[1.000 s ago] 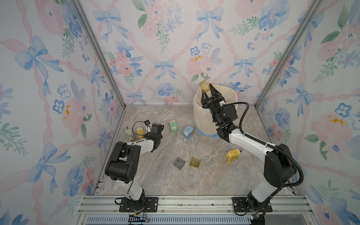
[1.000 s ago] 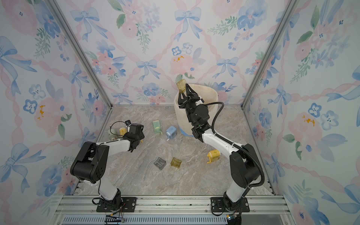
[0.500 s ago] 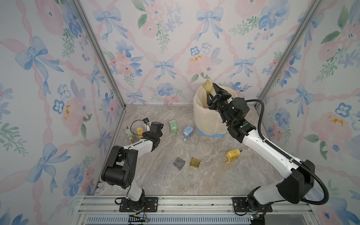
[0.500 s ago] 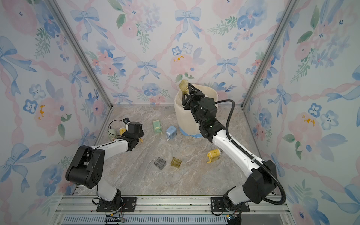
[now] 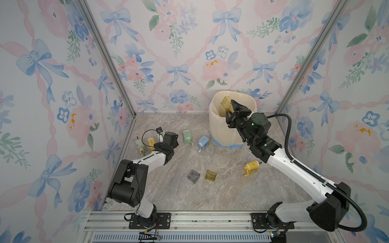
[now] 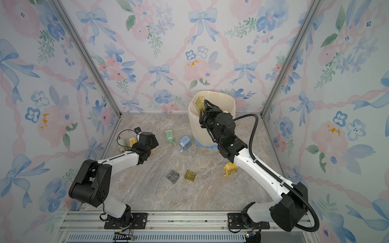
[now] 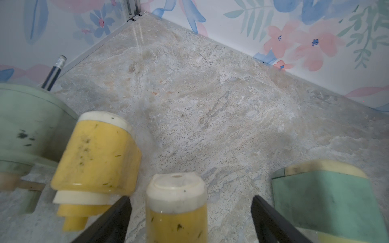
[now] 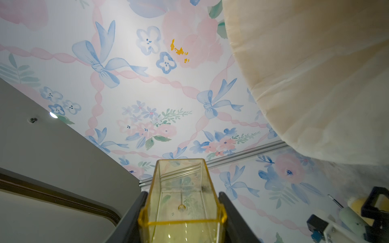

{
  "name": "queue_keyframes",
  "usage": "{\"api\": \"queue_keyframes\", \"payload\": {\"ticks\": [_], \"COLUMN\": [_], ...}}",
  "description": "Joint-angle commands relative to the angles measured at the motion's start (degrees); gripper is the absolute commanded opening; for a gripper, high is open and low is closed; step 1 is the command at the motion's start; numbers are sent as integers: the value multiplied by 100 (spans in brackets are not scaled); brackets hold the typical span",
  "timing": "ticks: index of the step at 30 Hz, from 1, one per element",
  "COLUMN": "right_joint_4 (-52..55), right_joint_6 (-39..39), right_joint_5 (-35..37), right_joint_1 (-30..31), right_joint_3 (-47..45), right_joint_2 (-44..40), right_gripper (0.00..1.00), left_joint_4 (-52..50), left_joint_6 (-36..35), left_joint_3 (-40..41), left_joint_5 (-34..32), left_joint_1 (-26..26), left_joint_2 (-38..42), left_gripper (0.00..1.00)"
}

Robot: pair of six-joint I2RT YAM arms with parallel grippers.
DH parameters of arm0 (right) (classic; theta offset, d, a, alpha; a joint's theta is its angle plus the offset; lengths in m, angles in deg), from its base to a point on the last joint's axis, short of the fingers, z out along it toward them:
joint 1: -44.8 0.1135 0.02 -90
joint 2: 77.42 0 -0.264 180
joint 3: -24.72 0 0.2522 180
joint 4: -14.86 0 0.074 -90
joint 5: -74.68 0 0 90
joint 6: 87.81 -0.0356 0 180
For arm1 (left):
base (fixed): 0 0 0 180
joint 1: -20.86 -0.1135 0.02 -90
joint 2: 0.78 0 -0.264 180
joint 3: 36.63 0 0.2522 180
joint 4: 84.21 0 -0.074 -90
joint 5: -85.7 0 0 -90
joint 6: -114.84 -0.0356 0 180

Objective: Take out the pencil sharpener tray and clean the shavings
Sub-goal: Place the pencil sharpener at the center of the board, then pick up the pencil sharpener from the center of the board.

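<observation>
Far side, right of centre: the right gripper (image 5: 231, 109) has its jaws clamped on the yellow tray (image 5: 226, 102). The little see-through box is raised and tilted at the mouth of the cream bin (image 5: 221, 130), and in both top views it shows against the bin's far-left rim. How far over the opening it hangs is hard to judge. In the right wrist view the tray sits squarely between the two black fingers (image 8: 134, 212), one pressed against each side wall. Through the clear plastic the flowered wallpaper shows. The bin stands on the marble floor (image 5: 231, 189) by the far wall, with a blue band round its foot.

Over on the far left, the left gripper (image 7: 190, 198) is low over the floor with its jaws spread wide. Between them sits the capped yellow sharpener (image 7: 176, 212), white cap showing and bare floor on either side of it — neither finger touches it. Just left of it a second yellow sharpener (image 7: 96, 155) lies on its side. Further left is a pale green sharpener (image 7: 27, 130) with a pencil (image 7: 53, 72) poking out.

Out on the open floor, a green sharpener (image 5: 187, 136) and a blue sharpener (image 5: 203, 142) lie side by side, left of the bin. A cranked yellow sharpener (image 5: 251, 167) rests close by the right arm. Nearer the middle, a grey tray (image 5: 193, 176) and an amber tray (image 5: 211, 175) sit just beside each other — close, not touching.
</observation>
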Motion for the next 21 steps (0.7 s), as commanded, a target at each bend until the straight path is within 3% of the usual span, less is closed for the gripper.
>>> {"api": "queue_keyframes", "payload": {"ticks": [1, 9, 21], "right_joint_4": [163, 369, 360], "right_joint_6": [851, 1788, 2046], "right_joint_5": [-339, -900, -1448], "right_joint_1": [-122, -351, -899], "right_joint_3": [39, -329, -891], "right_joint_2": [-301, -645, -1351], "right_gripper": [27, 27, 27], "left_joint_4": [-16, -28, -86], "left_joint_6": [-4, -53, 6], "left_joint_3": [163, 293, 9], "left_joint_5": [-178, -129, -42], "left_joint_1": [19, 41, -42], "left_joint_2": [299, 458, -358], "left_gripper": [92, 93, 87]}}
